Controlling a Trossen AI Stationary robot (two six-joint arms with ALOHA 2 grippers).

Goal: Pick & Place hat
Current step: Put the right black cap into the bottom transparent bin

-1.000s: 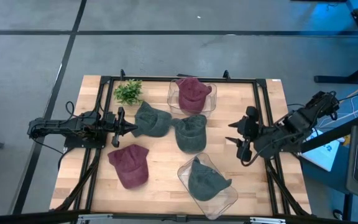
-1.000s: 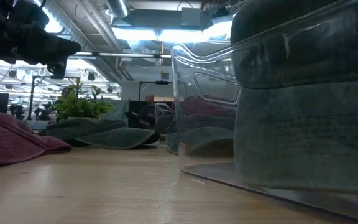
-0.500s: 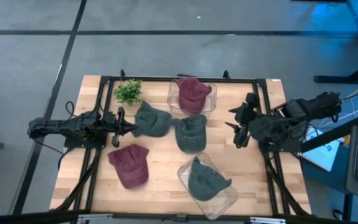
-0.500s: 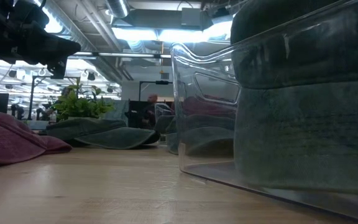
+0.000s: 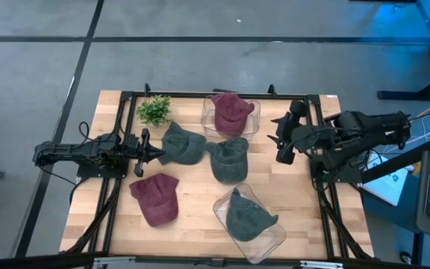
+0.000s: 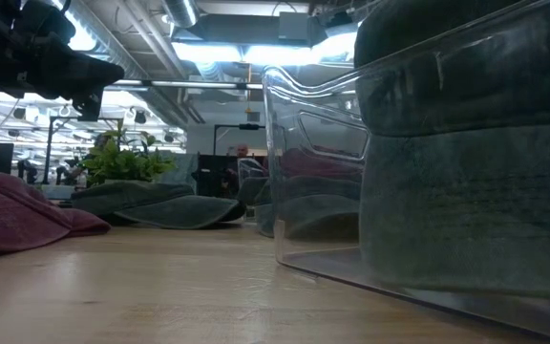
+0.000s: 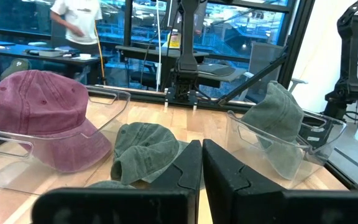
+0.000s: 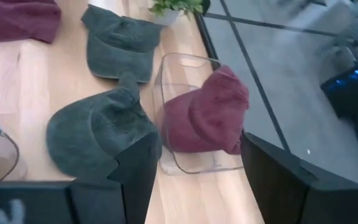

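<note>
Right gripper (image 5: 280, 141) fingers spread wide, holding nothing, above the table's right side near the middle green hat (image 5: 228, 158), not touching it. Maroon hat (image 5: 232, 113) sits in the clear bin (image 5: 207, 119). Left gripper (image 5: 146, 153) fingers pressed together, empty, at table left.

plant: a small green plant (image 5: 154, 110) is seen at the table's (image 5: 290, 202) far left corner
person: a person (image 7: 78, 25) is glimpsed beyond the table

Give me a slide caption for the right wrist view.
Open right gripper above a maroon hat in its clear bin.
</note>
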